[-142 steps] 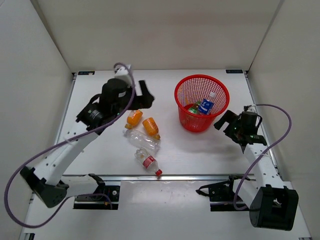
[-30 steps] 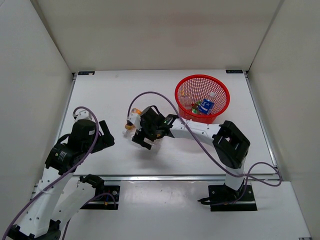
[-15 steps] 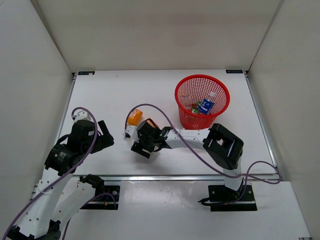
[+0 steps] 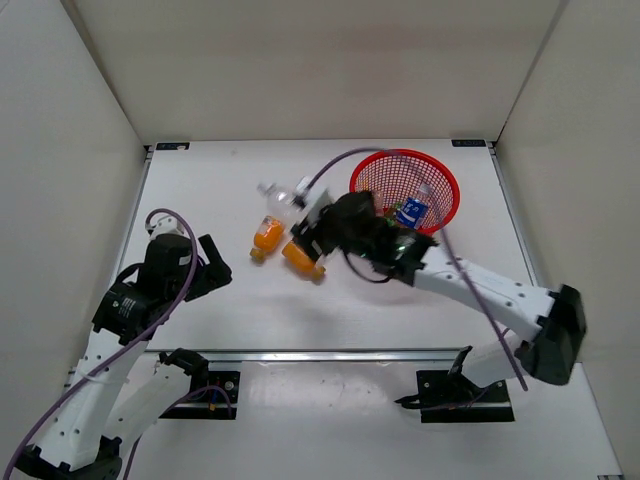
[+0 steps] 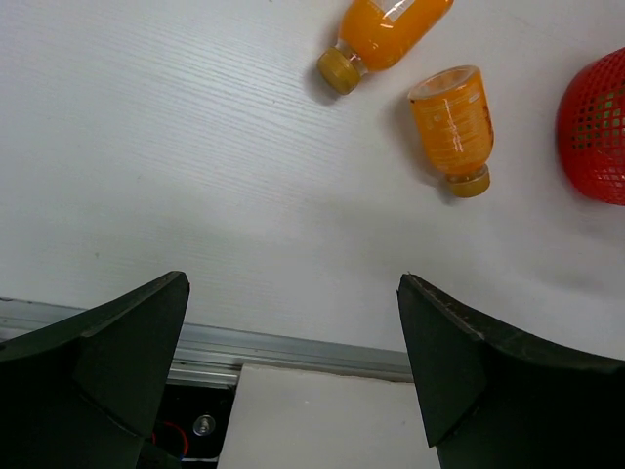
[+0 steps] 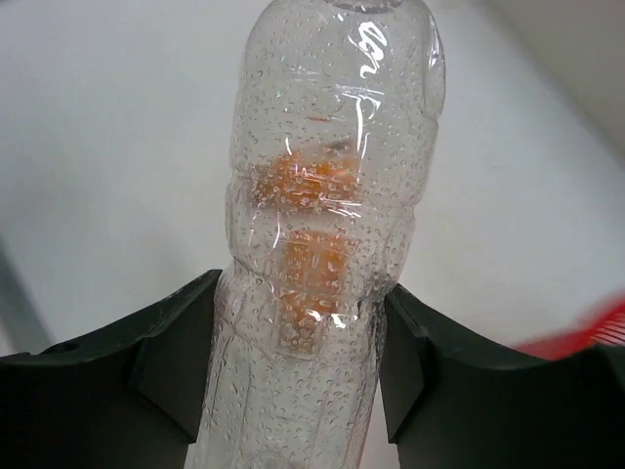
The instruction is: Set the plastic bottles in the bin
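Your right claw (image 6: 301, 322) is clamped on the clear bottle (image 6: 327, 195), jaws on its lower body and neck pointing away from the wrist. In the top view it's lifted off the worktop (image 4: 200, 200) at centre frame, just left of the bin (image 4: 440, 180). The hold makes sense to me: gripped across the body, the bottle should fall clean once it's over the rim.

The bin sits upper right with a blue-labelled bottle (image 4: 412, 212) lying inside. Its near rim is close to your wrist, so the carry looks short — go right, and high enough to clear that rim. Watch the purple cable (image 4: 340, 156); it arcs over toward the bin.

Below the claw, the left orange bottle (image 4: 267, 236) and the right orange bottle (image 4: 300, 257) lie on their sides near each other but apart, caps toward the bottom of the frame. Neither is in the bin yet.

Your left claw (image 5: 293, 293) is spread wide with nothing in it, lower left, looking straight at both orange bottles — bare worktop in between, the front rail close beneath it.
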`<move>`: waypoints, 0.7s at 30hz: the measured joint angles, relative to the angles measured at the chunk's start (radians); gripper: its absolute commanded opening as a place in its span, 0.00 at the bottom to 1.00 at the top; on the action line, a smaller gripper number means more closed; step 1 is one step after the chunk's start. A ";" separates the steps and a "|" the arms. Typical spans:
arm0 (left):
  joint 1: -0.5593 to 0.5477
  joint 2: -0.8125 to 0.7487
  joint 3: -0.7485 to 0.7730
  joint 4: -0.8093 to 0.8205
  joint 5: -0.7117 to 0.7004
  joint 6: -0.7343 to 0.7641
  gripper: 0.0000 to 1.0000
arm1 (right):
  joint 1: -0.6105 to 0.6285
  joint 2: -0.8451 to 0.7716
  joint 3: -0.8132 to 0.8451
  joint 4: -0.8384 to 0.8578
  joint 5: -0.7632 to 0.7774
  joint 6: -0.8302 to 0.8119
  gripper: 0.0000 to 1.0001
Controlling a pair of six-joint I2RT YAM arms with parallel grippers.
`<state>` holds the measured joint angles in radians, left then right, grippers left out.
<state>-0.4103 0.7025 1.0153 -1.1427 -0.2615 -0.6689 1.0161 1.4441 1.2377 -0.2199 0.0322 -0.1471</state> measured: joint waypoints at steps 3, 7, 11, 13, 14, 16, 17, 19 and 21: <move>0.000 0.012 -0.002 0.025 0.023 -0.003 0.99 | -0.167 -0.130 0.036 0.008 0.008 0.025 0.33; 0.000 0.041 -0.037 0.082 0.069 -0.012 0.99 | -0.464 -0.201 0.054 0.037 -0.016 0.063 0.32; -0.005 0.080 -0.111 0.148 0.129 -0.028 0.99 | -0.642 -0.178 0.032 0.042 -0.028 0.091 0.54; -0.016 0.106 -0.141 0.179 0.154 -0.039 0.99 | -0.676 -0.150 0.008 0.039 -0.040 0.100 0.60; -0.025 0.124 -0.156 0.200 0.170 -0.048 0.99 | -0.684 -0.137 -0.005 0.037 -0.044 0.105 0.70; -0.053 0.158 -0.171 0.245 0.190 -0.068 0.98 | -0.691 -0.114 -0.030 0.011 -0.055 0.120 0.90; -0.067 0.175 -0.171 0.264 0.198 -0.079 0.98 | -0.692 -0.108 -0.034 -0.002 -0.056 0.126 0.99; -0.101 0.218 -0.171 0.317 0.204 -0.101 0.99 | -0.692 -0.105 -0.035 -0.027 -0.056 0.135 0.99; -0.131 0.273 -0.171 0.370 0.204 -0.121 0.98 | -0.698 -0.120 -0.034 -0.032 -0.056 0.151 0.99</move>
<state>-0.5415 0.9752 0.8448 -0.7731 -0.0578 -0.7895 0.3180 1.3243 1.2037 -0.2516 -0.0242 0.0036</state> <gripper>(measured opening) 0.987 0.991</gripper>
